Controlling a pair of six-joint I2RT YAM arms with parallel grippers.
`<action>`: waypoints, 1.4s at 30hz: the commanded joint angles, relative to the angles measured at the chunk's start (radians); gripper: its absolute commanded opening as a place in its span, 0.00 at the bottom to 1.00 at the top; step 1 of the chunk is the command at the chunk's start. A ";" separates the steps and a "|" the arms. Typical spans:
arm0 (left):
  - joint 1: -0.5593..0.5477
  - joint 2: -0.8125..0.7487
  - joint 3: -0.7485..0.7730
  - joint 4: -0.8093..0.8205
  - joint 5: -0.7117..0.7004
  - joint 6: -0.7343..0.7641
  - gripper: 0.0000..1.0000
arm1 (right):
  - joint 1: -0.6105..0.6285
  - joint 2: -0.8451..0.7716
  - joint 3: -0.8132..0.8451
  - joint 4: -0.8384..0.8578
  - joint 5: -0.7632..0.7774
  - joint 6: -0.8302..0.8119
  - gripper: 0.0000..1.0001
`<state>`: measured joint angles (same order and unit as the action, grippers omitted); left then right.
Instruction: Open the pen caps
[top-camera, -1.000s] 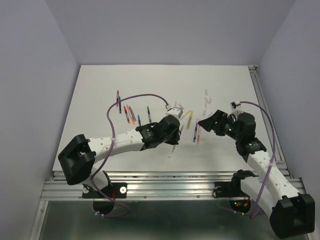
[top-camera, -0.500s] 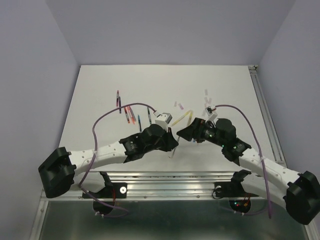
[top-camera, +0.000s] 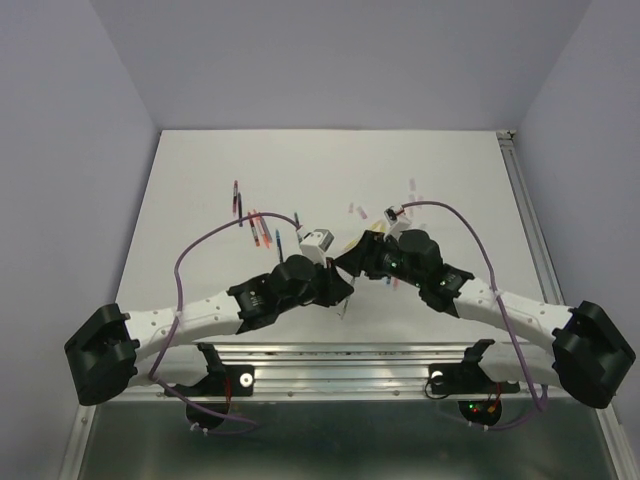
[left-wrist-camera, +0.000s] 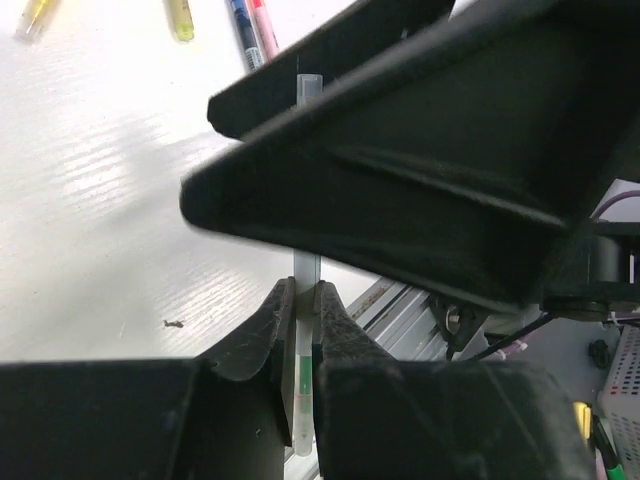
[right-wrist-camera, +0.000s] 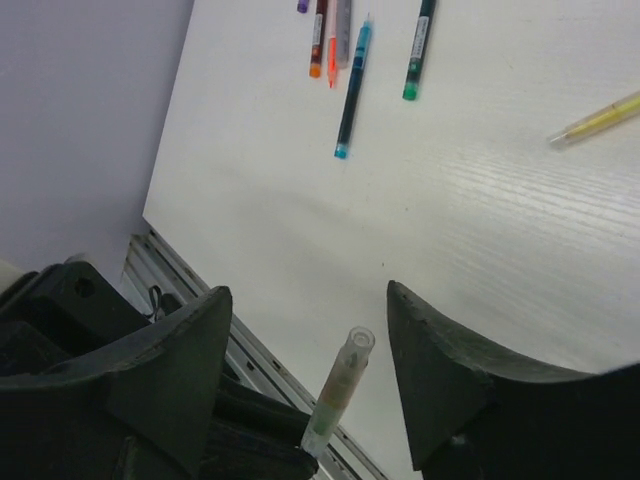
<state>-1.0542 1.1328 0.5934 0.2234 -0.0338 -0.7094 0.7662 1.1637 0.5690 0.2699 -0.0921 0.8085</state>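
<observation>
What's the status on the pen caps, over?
Left gripper shut on a pen. Right gripper open, straddling its cap, cap not yet off. Nothing blocking.

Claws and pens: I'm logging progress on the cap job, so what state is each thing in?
left claw, shut on the held pen
right claw, open, flanking the cap, not touching
held pen, clamped, raised off the table
cap, apparently on the held pen
blue pen, lying flat
yellow pen, lying flat

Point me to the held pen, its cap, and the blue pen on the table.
held pen (left-wrist-camera: 304, 375), left wrist view, on the green-tinted stretch of its barrel.
pen cap (right-wrist-camera: 357, 345), right wrist view, on the clear tube at the pen's upper end.
blue pen (right-wrist-camera: 351, 95), right wrist view, on the middle of its barrel.
</observation>
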 joint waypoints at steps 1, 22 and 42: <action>-0.006 -0.027 -0.023 0.062 -0.008 -0.015 0.00 | 0.012 0.021 0.092 0.034 0.069 -0.015 0.54; -0.007 -0.077 -0.059 0.056 -0.025 -0.082 0.00 | 0.007 -0.001 0.163 -0.141 0.320 -0.061 0.01; -0.023 -0.220 -0.205 0.004 -0.037 -0.205 0.00 | -0.334 0.335 0.397 -0.216 0.373 -0.233 0.01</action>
<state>-1.0737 0.9092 0.3279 0.2337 0.0116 -0.8974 0.4706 1.4525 0.9230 0.0883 0.1581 0.6373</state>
